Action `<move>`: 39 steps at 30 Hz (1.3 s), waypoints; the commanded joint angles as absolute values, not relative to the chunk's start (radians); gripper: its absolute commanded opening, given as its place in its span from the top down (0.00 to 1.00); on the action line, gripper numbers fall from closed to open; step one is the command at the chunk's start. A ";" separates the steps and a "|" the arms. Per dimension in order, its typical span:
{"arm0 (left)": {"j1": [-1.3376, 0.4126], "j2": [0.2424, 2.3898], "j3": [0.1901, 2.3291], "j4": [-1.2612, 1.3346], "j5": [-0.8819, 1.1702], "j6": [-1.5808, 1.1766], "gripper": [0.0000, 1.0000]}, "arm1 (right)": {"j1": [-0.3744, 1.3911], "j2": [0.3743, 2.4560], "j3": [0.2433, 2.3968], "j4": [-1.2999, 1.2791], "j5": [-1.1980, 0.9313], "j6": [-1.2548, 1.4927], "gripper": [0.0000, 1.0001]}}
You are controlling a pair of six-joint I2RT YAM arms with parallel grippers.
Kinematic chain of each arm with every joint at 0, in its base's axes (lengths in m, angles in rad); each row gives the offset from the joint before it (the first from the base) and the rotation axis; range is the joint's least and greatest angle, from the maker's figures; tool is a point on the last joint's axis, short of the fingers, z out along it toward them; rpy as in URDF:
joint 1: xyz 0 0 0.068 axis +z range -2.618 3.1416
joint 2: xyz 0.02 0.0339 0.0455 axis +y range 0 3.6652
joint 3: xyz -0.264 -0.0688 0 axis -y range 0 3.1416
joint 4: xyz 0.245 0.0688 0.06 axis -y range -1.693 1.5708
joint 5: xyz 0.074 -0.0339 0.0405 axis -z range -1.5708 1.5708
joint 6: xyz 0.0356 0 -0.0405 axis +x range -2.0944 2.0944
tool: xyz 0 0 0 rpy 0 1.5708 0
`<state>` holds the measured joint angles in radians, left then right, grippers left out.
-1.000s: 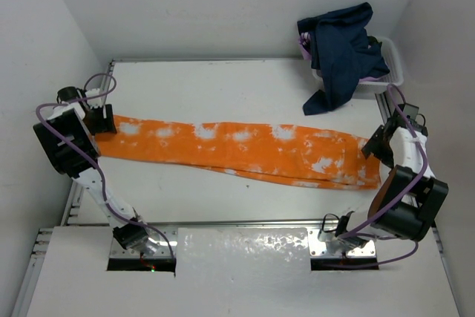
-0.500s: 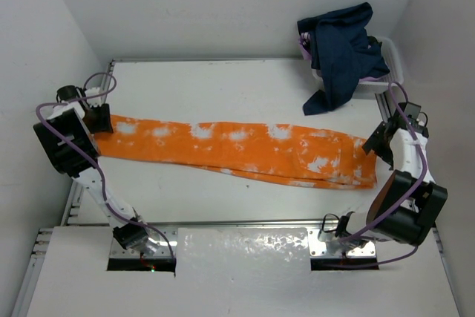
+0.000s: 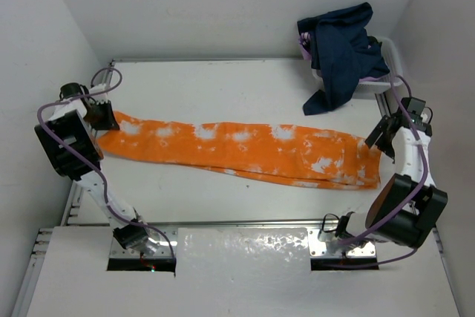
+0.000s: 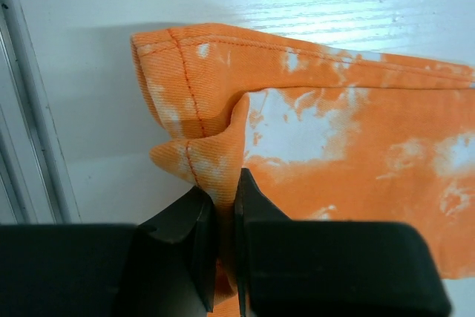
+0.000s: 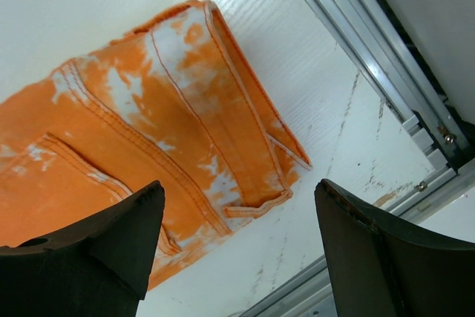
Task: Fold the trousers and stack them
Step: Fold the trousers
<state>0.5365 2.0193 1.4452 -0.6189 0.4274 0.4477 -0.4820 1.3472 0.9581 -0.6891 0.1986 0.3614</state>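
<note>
Overall: white bench in a white-walled alcove, walls plain on three sides, metal rail along the right edge. Far right corner: white basket holding a heaped dark blue garment, part of which hangs over onto the bench. Item of work: the trousers, orange with white splotches, laid lengthwise across the middle of the bench, reaching nearly from the left edge to the right edge, hems at the left, waistband at the right. Change since a second ago: the left gripper, then spread above the hem end, has clamped together; the hem end is now bunched and drawn slightly toward the far edge; the right arm has shifted a little toward the far edge. Present relations: left gripper pinches a raised fold of the hem between its fingers, near the left edge. Right gripper hangs over the waistband end with jaws wide apart, grasping nothing; the waistband corner lies flat on the bench below it.
</note>
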 commanded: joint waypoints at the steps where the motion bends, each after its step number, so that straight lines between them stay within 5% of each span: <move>1: 0.523 1.963 1.440 -0.641 0.451 0.453 1.00 | -0.480 1.312 1.023 -0.673 0.176 0.341 0.22; 17: 0.322 1.729 1.697 -0.867 0.675 0.451 1.00 | -0.353 1.247 1.054 -0.641 0.121 0.371 0.19; 27: -0.104 1.667 1.621 -0.790 0.612 0.298 1.00 | -0.276 1.216 0.980 -0.588 0.054 0.390 0.18; 39: -0.524 1.848 1.726 -0.753 0.523 0.224 1.00 | -0.253 1.166 0.928 -0.612 -0.005 0.374 0.18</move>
